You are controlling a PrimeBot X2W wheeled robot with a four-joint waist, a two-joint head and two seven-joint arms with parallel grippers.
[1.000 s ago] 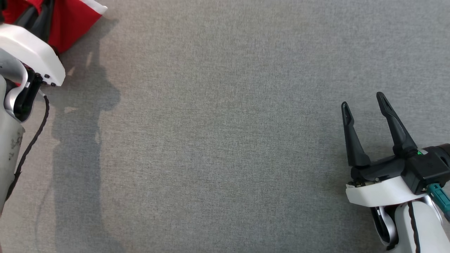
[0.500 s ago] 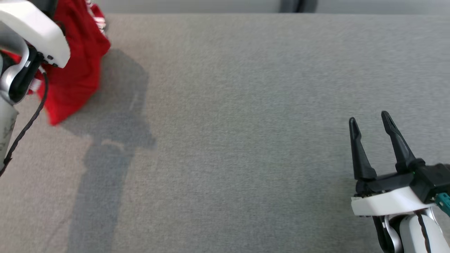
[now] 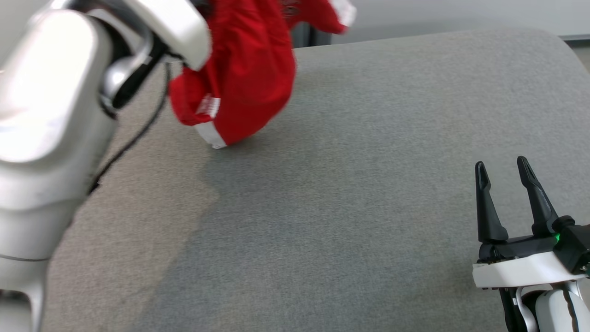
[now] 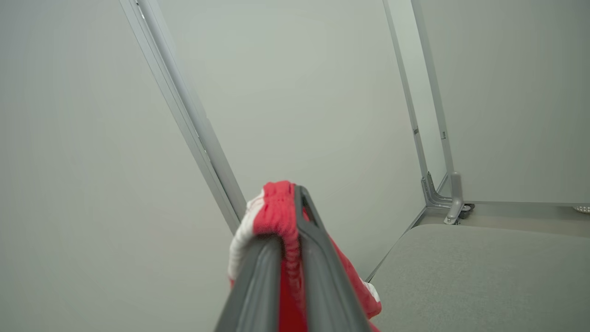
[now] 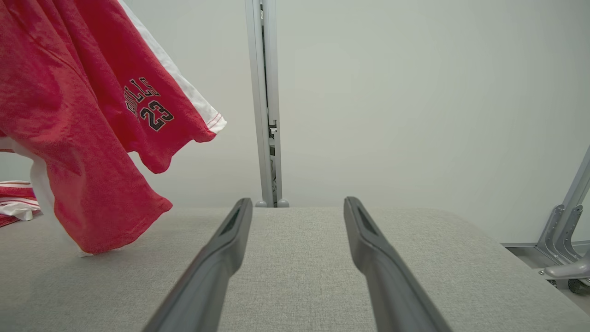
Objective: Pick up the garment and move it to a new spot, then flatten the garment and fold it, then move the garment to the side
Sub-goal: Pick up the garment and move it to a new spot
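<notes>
Since the left jaws, clamping the garment [image 3: 249, 78], have raised it at eleven o'clock, relocation proceeds; right jaws wide.

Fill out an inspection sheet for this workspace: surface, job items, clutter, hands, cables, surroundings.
Surface: grey fabric table, rounded corner.
Job's things: red garment hangs bunched from the left hand, lowest part at or near the table.
Clutter: striped red-and-white cloth lying on the table.
Hands: left hand shut on the red garment; right hand open, holding nothing.
Cables: black cable along the left arm.
Surroundings: pale wall, metal post.
</notes>
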